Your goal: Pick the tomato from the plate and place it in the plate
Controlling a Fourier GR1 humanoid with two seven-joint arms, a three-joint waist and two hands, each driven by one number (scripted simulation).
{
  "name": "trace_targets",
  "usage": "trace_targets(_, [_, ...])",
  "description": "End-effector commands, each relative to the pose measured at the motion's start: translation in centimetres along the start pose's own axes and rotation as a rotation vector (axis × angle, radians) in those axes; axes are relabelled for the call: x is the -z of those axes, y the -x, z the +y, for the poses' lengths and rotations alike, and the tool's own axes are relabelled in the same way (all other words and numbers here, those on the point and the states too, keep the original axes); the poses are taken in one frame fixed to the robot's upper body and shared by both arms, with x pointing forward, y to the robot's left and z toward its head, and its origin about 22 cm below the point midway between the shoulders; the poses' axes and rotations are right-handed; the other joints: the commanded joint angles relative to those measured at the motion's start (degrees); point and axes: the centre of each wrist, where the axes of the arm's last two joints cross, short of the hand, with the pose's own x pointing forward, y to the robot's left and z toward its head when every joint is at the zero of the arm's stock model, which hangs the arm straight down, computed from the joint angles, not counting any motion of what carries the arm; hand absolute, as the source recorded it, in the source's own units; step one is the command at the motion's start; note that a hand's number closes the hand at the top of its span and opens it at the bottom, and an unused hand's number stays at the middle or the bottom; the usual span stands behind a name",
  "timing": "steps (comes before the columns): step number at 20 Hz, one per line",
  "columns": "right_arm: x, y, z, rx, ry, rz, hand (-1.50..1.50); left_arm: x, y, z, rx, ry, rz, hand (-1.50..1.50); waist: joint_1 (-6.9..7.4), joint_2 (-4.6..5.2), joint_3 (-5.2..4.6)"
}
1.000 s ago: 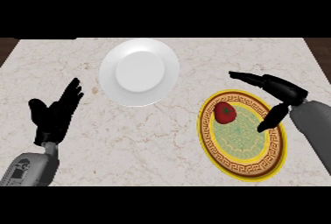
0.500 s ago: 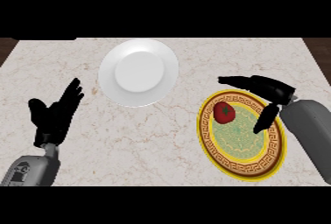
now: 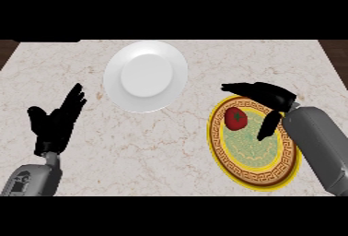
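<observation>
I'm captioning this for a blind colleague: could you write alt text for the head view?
The robot's right hand hovers open over a red tomato lying on a yellow patterned plate at the right of a marble counter. A white plate sits farther back, and the left hand rests open at the left.

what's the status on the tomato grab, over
Right hand open, arched over the tomato, no grip yet. Left hand open, resting at the left. Tomato on the yellow plate; white plate waiting. Nothing between the plates.
</observation>
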Motion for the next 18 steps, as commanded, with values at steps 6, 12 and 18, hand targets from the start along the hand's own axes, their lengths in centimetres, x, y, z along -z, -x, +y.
trace_targets(6, [1.6,-0.6,2.1,-0.060,-0.033,0.025,-1.50,-1.1,-0.6,0.9,-0.011,0.006,-0.010,0.00,0.01,-0.06,0.01])
trace_targets(12, [4.3,-1.9,3.9,-0.105,-0.155,-0.071,1.50,0.1,-0.3,0.0,0.005,-0.011,0.003,0.00,0.06,0.05,0.01])
trace_targets(18, [4.2,-1.5,6.0,-0.086,-0.126,-0.122,1.50,0.6,-1.6,-1.1,-0.003,0.006,0.005,0.00,-0.14,0.02,0.02])
